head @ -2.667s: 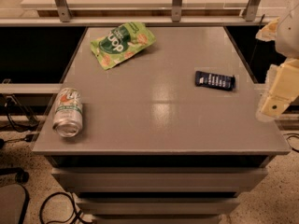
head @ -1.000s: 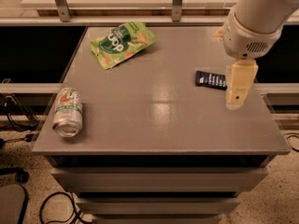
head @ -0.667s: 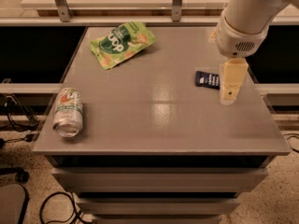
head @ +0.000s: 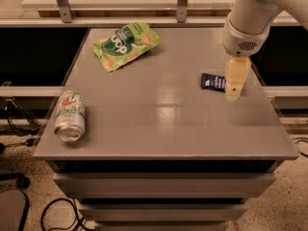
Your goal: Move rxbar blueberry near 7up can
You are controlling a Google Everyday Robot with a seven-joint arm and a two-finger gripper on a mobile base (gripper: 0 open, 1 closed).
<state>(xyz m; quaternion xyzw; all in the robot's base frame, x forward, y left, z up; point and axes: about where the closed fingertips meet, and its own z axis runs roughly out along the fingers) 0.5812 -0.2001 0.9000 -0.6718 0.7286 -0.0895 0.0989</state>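
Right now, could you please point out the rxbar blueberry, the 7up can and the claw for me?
rxbar blueberry [head: 211, 81], camera view, middle of the visible navy wrapper.
7up can [head: 70, 113], camera view, side of the lying can.
claw [head: 233, 91], camera view, its lower tip, at the bar's right end.

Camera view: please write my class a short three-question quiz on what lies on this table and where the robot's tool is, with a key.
1. True or false: the 7up can stands upright on the table.
2. Where is the tool? A: at the table's front left corner. B: on the table's right side, at the right end of the rxbar blueberry. C: off the table's front edge.
3. Short answer: which thing lies towards the back left of the table?

Key
1. False: it lies on its side near the left front edge.
2. B.
3. The green chip bag.
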